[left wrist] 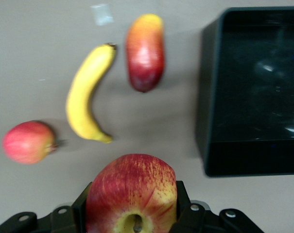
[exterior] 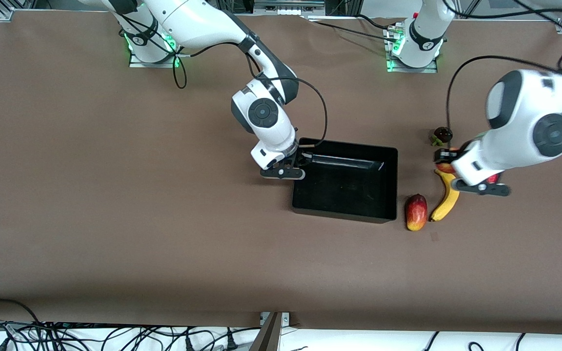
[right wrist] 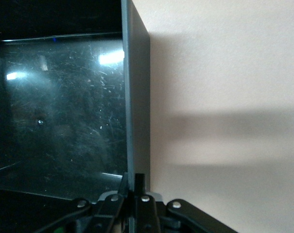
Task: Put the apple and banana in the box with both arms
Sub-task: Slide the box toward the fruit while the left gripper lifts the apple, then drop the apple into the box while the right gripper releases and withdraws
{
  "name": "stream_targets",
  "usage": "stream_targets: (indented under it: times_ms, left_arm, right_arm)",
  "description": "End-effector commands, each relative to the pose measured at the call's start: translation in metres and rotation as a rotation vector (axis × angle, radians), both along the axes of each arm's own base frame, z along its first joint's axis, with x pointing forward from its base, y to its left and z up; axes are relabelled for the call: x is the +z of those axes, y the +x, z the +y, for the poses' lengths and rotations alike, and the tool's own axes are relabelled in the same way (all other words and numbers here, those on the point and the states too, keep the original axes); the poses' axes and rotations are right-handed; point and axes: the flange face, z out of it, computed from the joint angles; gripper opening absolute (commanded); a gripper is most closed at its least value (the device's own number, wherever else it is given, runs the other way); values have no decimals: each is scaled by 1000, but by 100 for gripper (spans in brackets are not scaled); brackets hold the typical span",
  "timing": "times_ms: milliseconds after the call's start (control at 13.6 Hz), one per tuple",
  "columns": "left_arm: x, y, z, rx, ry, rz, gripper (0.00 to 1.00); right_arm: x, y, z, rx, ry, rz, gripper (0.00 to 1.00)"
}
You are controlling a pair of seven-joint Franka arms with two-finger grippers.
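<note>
While the right gripper (exterior: 296, 163) sits at centre frame of the front view, clamped on the wall of the black box (exterior: 347, 207) at the right arm's end, the left gripper (exterior: 449, 168) hangs at right of frame with the apple (exterior: 446, 167) just showing under it, above the upper tip of the banana (exterior: 446, 199). An oval red-and-yellow fruit (exterior: 416, 212) lies beside the banana, between it and the box, and a small dark fruit (exterior: 441, 135) sits higher in frame. From the left wrist, the apple (left wrist: 132, 194) fills the bottom centre, gripped between the black fingers (left wrist: 183, 201); the banana (left wrist: 88, 92), the oval fruit (left wrist: 145, 51), a pinkish round fruit (left wrist: 27, 141) and the box (left wrist: 212, 97) lie below on the table. From the right wrist, the fingers (right wrist: 136, 187) at bottom centre pinch the box wall (right wrist: 136, 97), which runs up the frame.
</note>
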Motion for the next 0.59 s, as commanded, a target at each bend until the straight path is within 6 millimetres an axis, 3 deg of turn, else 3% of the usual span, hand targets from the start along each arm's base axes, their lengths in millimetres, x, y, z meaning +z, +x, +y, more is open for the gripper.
stream_targets:
  times_ms: [0, 147, 294, 441, 515]
  left_arm:
    - [-31, 5, -55, -25, -90, 51, 9]
    - [-46, 8, -60, -17, -110, 53, 9]
    - [-65, 1, -89, -30, -133, 90, 9]
    - [-98, -8, -116, -16, -104, 125, 9]
    - [-113, -7, -117, -14, -100, 123, 8]
  right_arm:
    - [13, 18, -8, 0, 12, -25, 100]
    - [25, 38, -31, 74, -9, -23, 100]
    - [64, 71, -60, 99, -22, 10, 100]
    - [108, 110, -112, 150, -39, 41, 100]
    - [149, 132, -161, 151, -31, 25, 100]
